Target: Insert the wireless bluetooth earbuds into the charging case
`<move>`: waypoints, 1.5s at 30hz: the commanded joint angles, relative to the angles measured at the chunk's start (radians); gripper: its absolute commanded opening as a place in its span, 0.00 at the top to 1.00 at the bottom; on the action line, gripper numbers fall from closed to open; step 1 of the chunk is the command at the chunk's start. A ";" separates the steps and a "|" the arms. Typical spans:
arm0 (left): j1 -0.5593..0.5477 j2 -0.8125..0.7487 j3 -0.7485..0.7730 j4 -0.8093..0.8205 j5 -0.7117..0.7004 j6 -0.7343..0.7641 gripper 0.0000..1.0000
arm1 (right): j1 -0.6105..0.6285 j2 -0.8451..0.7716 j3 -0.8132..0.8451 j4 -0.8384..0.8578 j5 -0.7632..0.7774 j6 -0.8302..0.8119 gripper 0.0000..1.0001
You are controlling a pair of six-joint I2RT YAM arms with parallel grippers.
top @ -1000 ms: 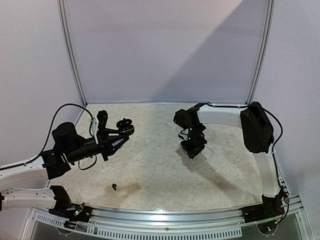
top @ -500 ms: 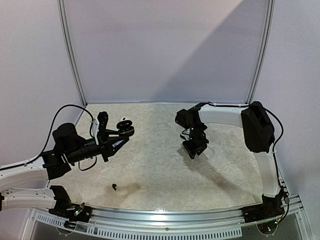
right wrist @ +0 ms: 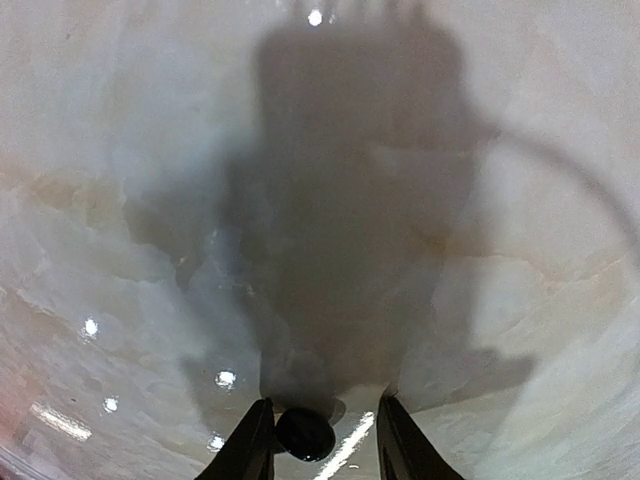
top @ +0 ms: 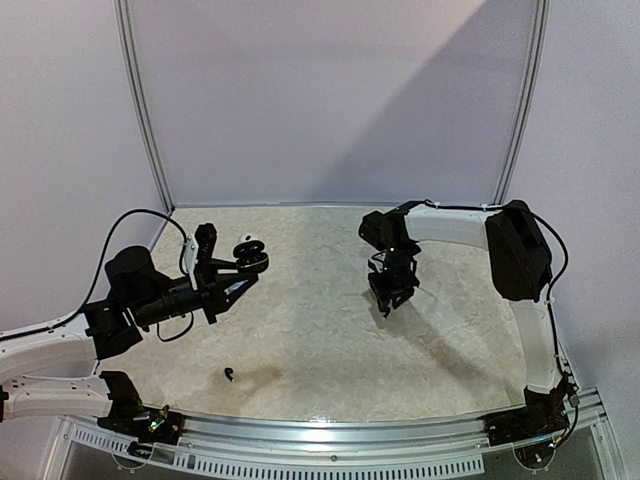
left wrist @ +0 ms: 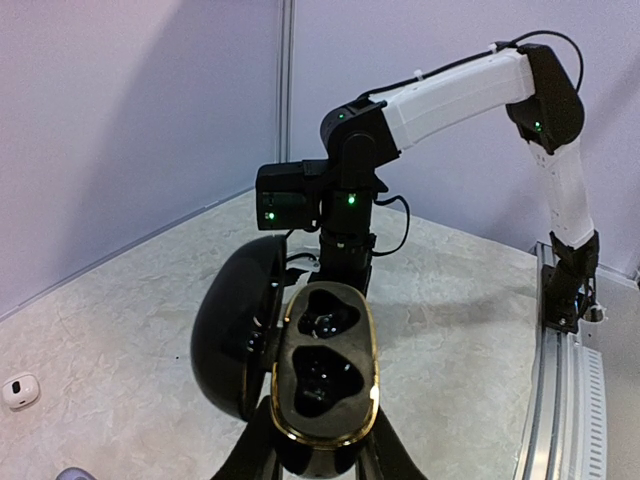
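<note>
From where I stand, the left gripper (left wrist: 320,445) is clamped tight on the base of the charging case (left wrist: 322,375). It holds the case up at about ten o'clock on the table (top: 320,350), with the lid (left wrist: 232,330) swung open to one side and the two sockets facing the other arm. Both sockets look empty, though they are dark. The right gripper (right wrist: 322,405) sits just past centre toward three o'clock, its tips seemingly close to the tabletop and its jaws set narrow around a black earbud (right wrist: 305,433). The bud rests against one finger with a sliver of light on its other side, so I cannot tell whether it is pinched or merely straddled. A second black earbud (top: 230,375) lies loose at about eight o'clock near the front edge, well apart from both grippers. My worry is that hold: a round, glossy bud caught off-centre could squirt out as the jaws close, or drop on the way across to ten o'clock. Even if it is gripped, the stem's angle is hidden, and a skewed stem would miss its socket. The fingers dwarf the bud, so they may strike the case rim first. A push there could twist the case in its clamp or knock the lid.
</note>
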 commanded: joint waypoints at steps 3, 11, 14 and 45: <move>0.019 -0.003 -0.017 0.020 0.012 0.009 1.00 | -0.006 0.011 0.030 0.010 -0.016 0.093 0.68; 0.022 -0.005 -0.018 0.018 0.014 0.011 1.00 | 0.004 0.020 0.058 -0.047 0.023 0.172 0.68; 0.022 -0.005 -0.019 0.020 0.014 0.013 1.00 | 0.005 0.028 0.064 -0.081 0.049 0.205 0.69; 0.024 -0.013 -0.028 0.020 0.023 0.018 1.00 | 0.041 0.074 0.087 -0.129 0.040 0.247 0.76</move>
